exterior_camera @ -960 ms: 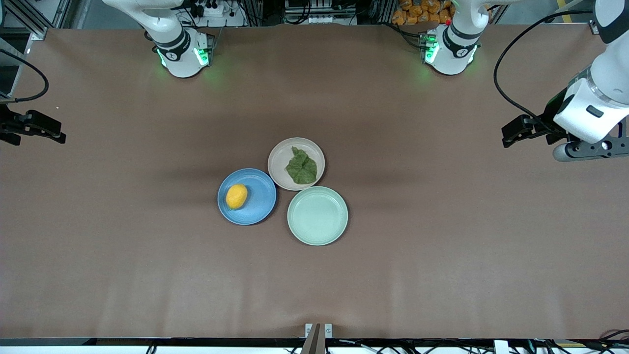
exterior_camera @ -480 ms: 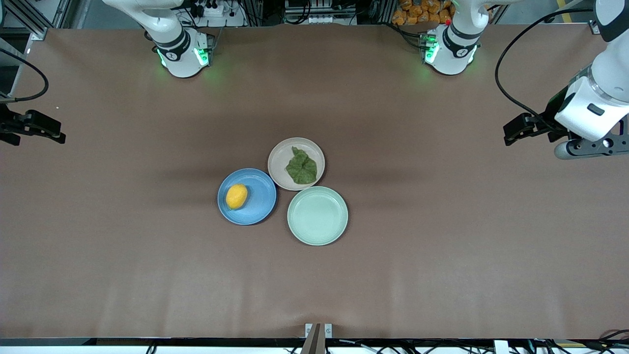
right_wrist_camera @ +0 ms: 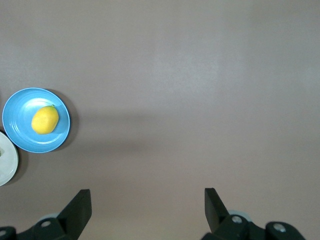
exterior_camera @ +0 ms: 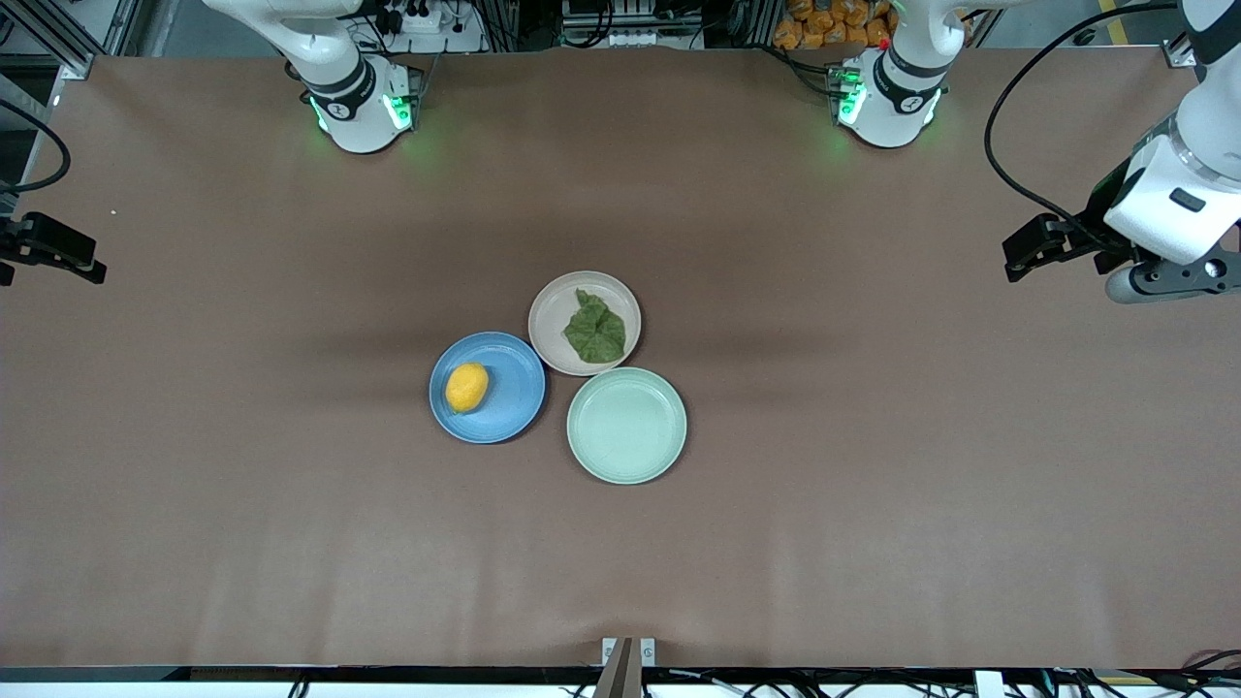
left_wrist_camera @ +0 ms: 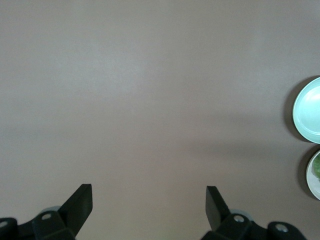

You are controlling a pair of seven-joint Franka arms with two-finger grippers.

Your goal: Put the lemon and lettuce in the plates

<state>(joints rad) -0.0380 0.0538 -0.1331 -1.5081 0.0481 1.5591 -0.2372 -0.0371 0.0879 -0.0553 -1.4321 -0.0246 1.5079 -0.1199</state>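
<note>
The yellow lemon (exterior_camera: 466, 387) lies in the blue plate (exterior_camera: 509, 407); both also show in the right wrist view, the lemon (right_wrist_camera: 45, 120) in the plate (right_wrist_camera: 20, 135). The dark green lettuce (exterior_camera: 594, 331) lies in the beige-pink plate (exterior_camera: 551, 325), which touches the blue plate. My left gripper (exterior_camera: 1030, 254) is open and empty, up over the left arm's end of the table (left_wrist_camera: 149, 202). My right gripper (exterior_camera: 50, 254) is open and empty, up over the right arm's end (right_wrist_camera: 147, 205). Both are well away from the plates.
An empty mint-green plate (exterior_camera: 626, 425) sits nearer to the front camera than the beige-pink plate and touches it; its rim shows in the left wrist view (left_wrist_camera: 310, 112). The brown table (exterior_camera: 873, 485) is bare around the three plates.
Both grippers have drawn a little farther out toward their own ends of the table. The lemon, the lettuce and the plates have not moved.
</note>
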